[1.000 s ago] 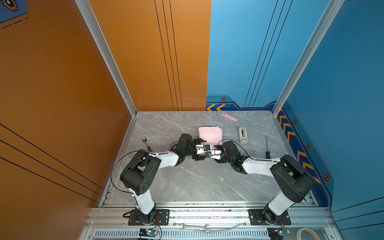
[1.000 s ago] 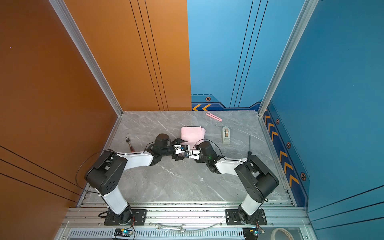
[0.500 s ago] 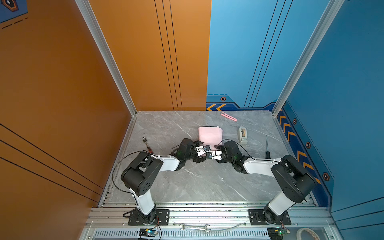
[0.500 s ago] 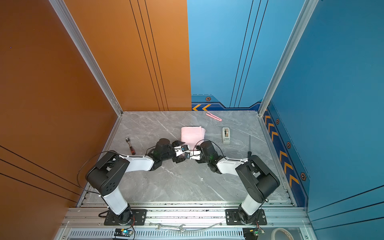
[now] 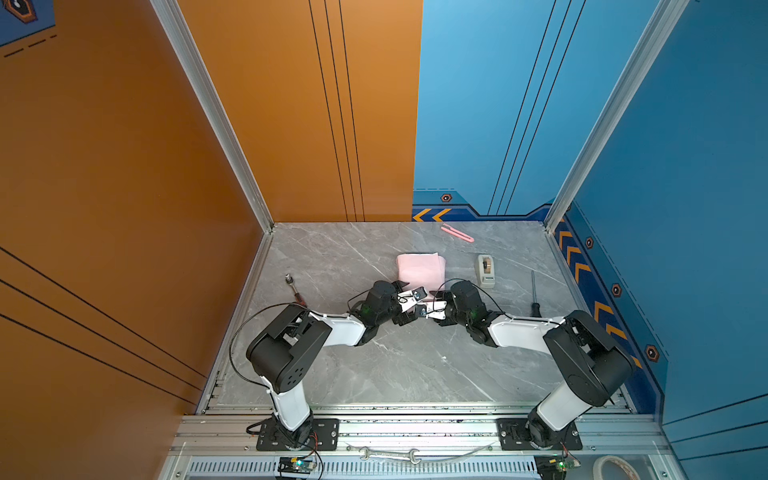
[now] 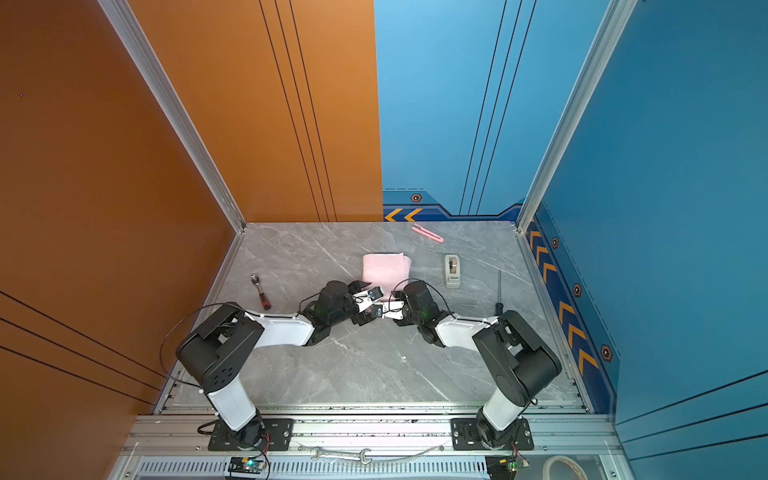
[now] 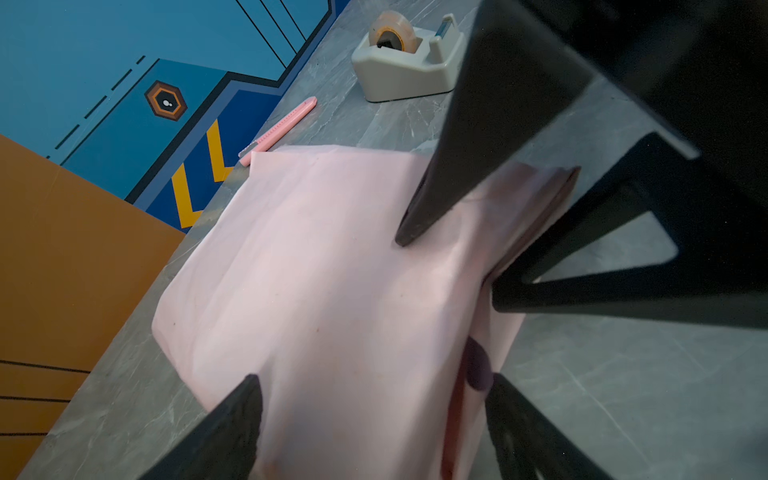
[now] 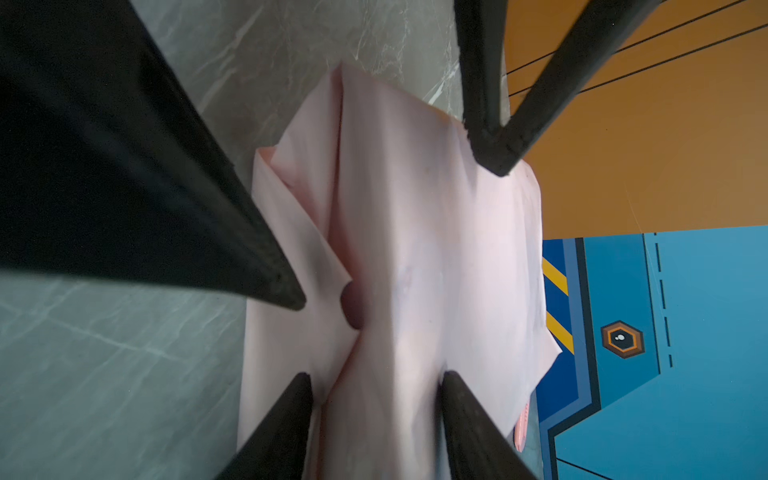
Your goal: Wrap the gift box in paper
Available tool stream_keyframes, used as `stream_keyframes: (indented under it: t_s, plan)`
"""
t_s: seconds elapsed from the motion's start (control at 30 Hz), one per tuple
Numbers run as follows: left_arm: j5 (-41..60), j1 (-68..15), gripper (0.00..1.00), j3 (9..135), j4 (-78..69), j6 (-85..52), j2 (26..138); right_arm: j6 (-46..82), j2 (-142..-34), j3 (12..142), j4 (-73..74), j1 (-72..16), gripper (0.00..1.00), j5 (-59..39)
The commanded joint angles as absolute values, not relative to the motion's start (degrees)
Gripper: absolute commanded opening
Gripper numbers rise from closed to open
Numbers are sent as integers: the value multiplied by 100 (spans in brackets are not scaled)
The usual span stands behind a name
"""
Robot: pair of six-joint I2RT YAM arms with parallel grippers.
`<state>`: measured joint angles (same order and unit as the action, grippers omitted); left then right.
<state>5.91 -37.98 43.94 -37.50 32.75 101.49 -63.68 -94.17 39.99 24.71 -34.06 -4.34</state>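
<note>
Clearly, the work was at the folding of an end flap. The paper, pale pink side out, lay closed around the gift box on the desk, under and ahead of both pincers; the gift box was hidden inside. The left pincer stood wide open, holding nothing, its tips spread over the top of the paper. The right pincer had its jaws half apart with a raised fold of paper between them; whether it clamped this fold I could not tell. In my judgement, the left tips should press the top layer flat while the right pincer draws the fold tight against the box edge, slowly, because thin paper tears and a light box slides. Compared with one second before, the left arm's wrist had moved a little toward the right pincer; the paper had not changed place.
</note>
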Motion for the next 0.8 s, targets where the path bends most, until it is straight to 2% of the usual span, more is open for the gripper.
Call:
stream_keyframes:
  t_s: [0.0,0.4,0.5,0.77]
  plan:
    - [604,-4264,84,4507,-3478,3336,10512,-6003,-9484,3934,2074,-3432,52,-523]
    - [354,-4628,85,4359,-3841,2521,10312,-6047,-9523,3937,2074,-3431,52,-554]
    - [168,-4533,85,4037,-3822,2420,10107,-6062,-9512,3938,2074,-3434,51,-571]
    - [443,-4201,83,3930,-3747,2361,10250,-6091,-9450,3912,2062,-3427,52,-580]
